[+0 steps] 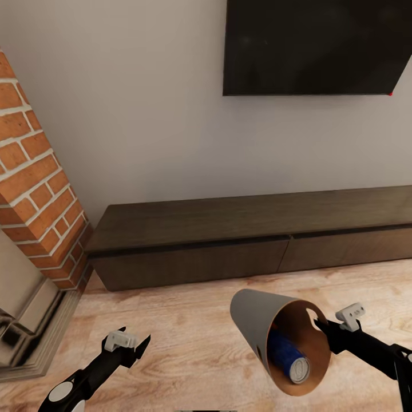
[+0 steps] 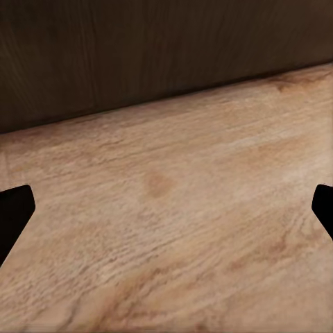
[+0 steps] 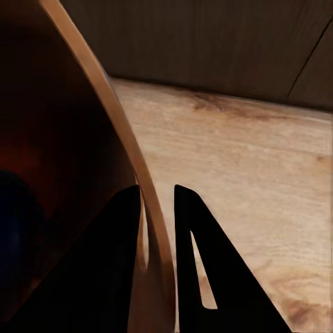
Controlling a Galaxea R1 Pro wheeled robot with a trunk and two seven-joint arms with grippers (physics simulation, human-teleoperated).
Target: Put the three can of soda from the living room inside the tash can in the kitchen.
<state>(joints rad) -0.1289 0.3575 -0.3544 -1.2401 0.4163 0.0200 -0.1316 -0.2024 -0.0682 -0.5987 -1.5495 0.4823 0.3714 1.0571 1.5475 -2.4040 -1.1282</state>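
The right pincer (image 1: 318, 325), at the lower right of the head view, is clamped on the rim of the tash can (image 1: 257, 320) by the handle cut-out, one finger inside and one outside as the right wrist view shows; the bin hangs tilted, its mouth turned toward the camera, above the wooden floor (image 1: 189, 349). A dark blue can of soda (image 1: 287, 356) lies inside against the lower wall, close to the lip; whether the orange ones are in there cannot be told. The left pincer (image 1: 139, 347), lower left, is spread wide and empty over bare floor. Judged from this, the carry is the step in hand; do it well by tipping the mouth upward so the soda cannot roll out; keep the grip firm on the thin rim; steer clear of the low TV cabinet (image 1: 240, 240) in the middle of the frame.
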